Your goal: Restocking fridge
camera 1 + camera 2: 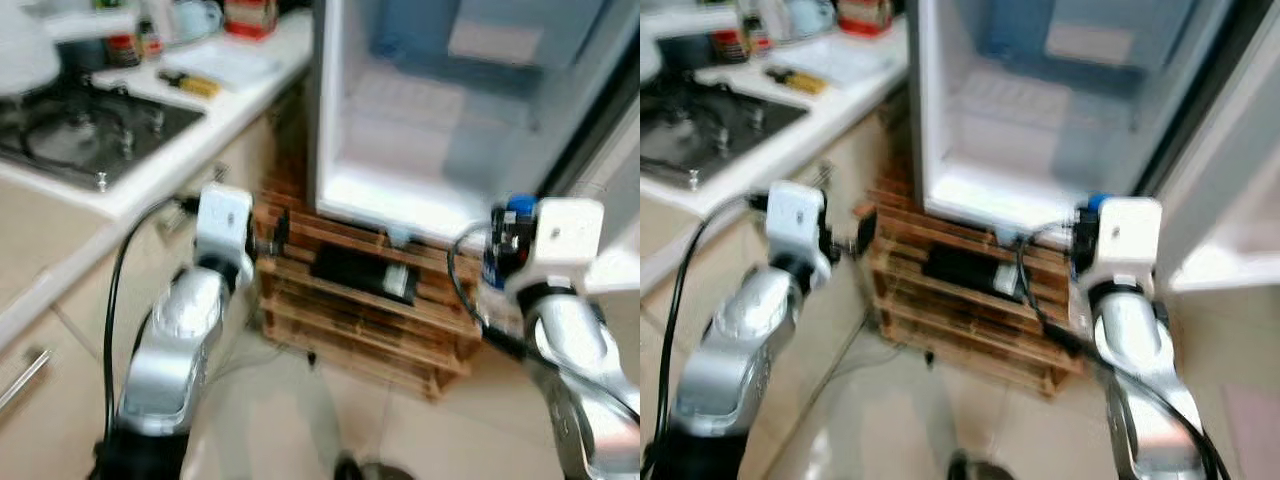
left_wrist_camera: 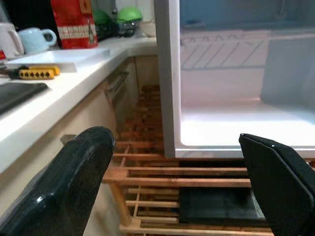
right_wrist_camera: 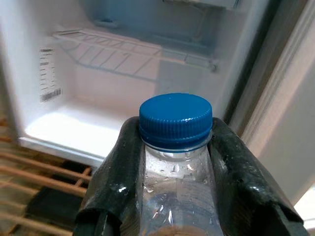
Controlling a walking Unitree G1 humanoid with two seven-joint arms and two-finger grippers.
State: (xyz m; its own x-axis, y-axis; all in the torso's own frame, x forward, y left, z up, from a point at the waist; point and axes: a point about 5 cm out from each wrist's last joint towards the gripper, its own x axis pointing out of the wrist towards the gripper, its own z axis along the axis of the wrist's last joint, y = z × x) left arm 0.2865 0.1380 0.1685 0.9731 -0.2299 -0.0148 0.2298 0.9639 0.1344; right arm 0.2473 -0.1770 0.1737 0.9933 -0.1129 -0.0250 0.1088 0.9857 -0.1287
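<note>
Blue-capped bottle (image 3: 175, 162) sits clenched in the right gripper (image 3: 172, 196); left gripper (image 2: 182, 191) released. Wet plastic may slip before reaching the fridge (image 1: 420, 190).

The bottle (image 3: 175, 187) is clear, glossy plastic with a ribbed blue plastic cap (image 3: 175, 119), pressed between glossy black fingers (image 3: 115, 182) that look like moulded plastic. The fridge (image 2: 236, 123) is lined in smooth white plastic and stands on a rough slatted wooden pallet (image 1: 360, 320). The counter (image 2: 59, 93) is smooth and pale, and the arms (image 1: 180, 340) seem polished silver metal.
</note>
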